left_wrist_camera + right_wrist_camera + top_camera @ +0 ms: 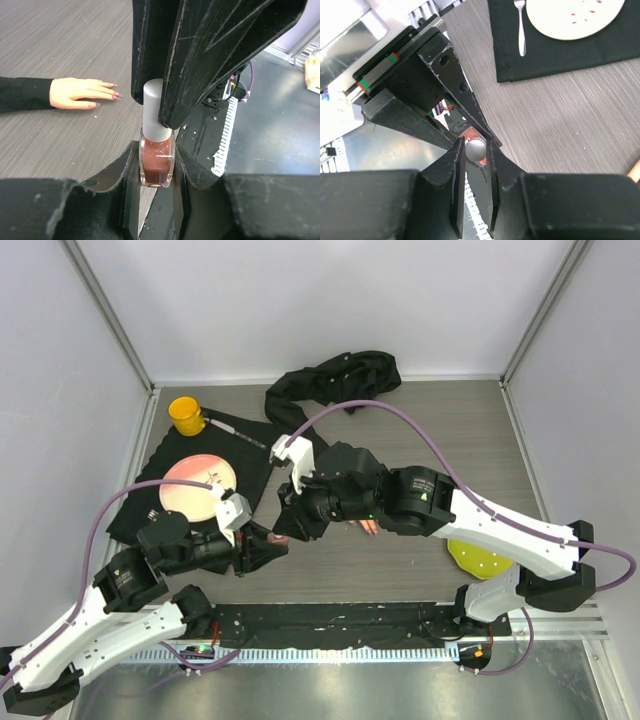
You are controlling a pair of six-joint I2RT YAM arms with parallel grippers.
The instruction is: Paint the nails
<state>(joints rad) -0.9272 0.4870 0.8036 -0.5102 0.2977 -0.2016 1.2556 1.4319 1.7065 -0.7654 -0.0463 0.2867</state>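
My left gripper (156, 167) is shut on the glass body of a small polish bottle (157, 162) of pinkish-brown polish, held upright above the table's front edge. My right gripper (475, 150) is shut on the bottle's white cap (476, 149), which also shows in the left wrist view (156, 112). Both grippers meet in the top view (278, 538). The pale mannequin hand (80, 93) with a black sleeve (22, 93) lies flat on the table. Its pinkish-red nails (114, 90) point toward the table's front edge. In the top view the hand (367, 527) is mostly hidden under my right arm.
A black mat (200, 480) at the left holds a pink plate (200, 486), a fork (520, 25) and a yellow cup (186, 414). The black sleeve bunches at the back (340, 375). A yellow disc (478, 558) lies at the right. A black rail (340, 625) runs along the front edge.
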